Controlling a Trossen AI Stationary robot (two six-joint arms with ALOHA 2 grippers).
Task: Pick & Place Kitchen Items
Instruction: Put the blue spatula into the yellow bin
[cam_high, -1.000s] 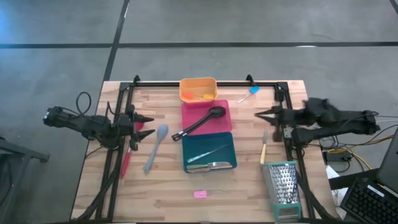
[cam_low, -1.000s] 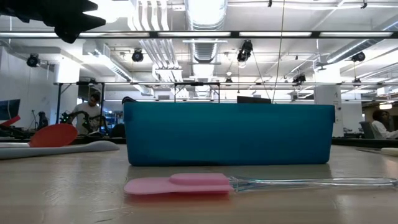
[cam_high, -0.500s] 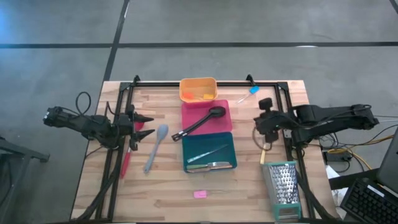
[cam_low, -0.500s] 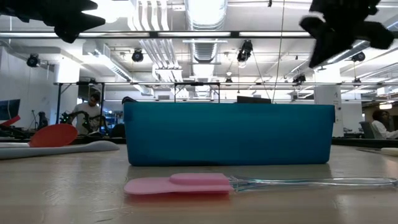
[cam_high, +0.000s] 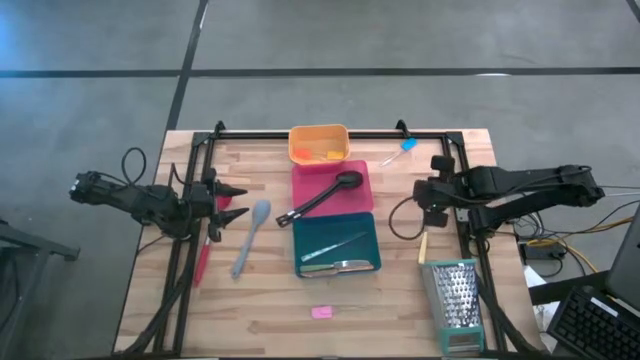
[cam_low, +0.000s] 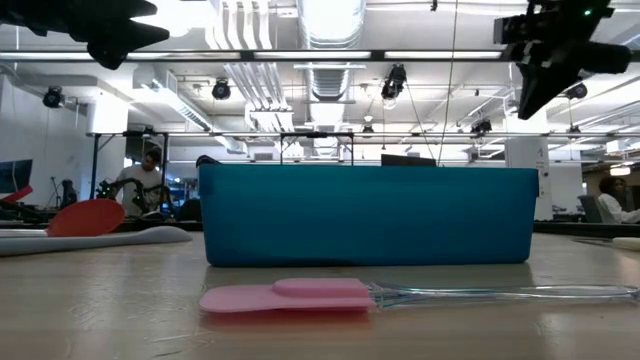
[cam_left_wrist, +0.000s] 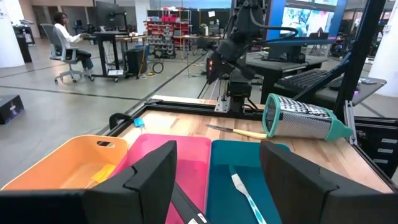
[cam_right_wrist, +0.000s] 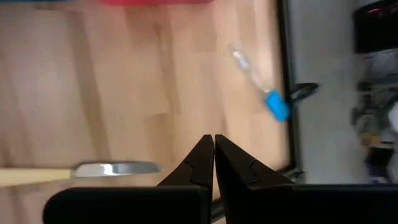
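My right gripper (cam_high: 430, 200) is shut and empty. It points down above the bare table near the right edge, just beyond the blade of the yellow-handled knife (cam_high: 424, 240), which also shows in the right wrist view (cam_right_wrist: 112, 168). A small blue piece (cam_right_wrist: 277, 106) lies on the table farther off. My left gripper (cam_high: 238, 200) hangs open and empty near the left edge, above the red spatula (cam_high: 205, 250) and beside the grey spoon (cam_high: 252, 235). A black spoon (cam_high: 325, 195) lies across the pink tray (cam_high: 355, 175). A pink piece (cam_low: 290, 296) lies near the front edge.
The orange tray (cam_high: 318, 143), pink tray and teal tray (cam_high: 337, 243) stand in a row down the middle, and the teal one holds metal utensils. A metal box grater (cam_high: 455, 295) lies at the near right. A black frame (cam_high: 300, 135) runs round the table.
My right gripper has swung from level at the right edge to pointing down over the table near the knife. It first went toward the table's middle, then back a little toward the right edge. My left arm and the items have kept still.
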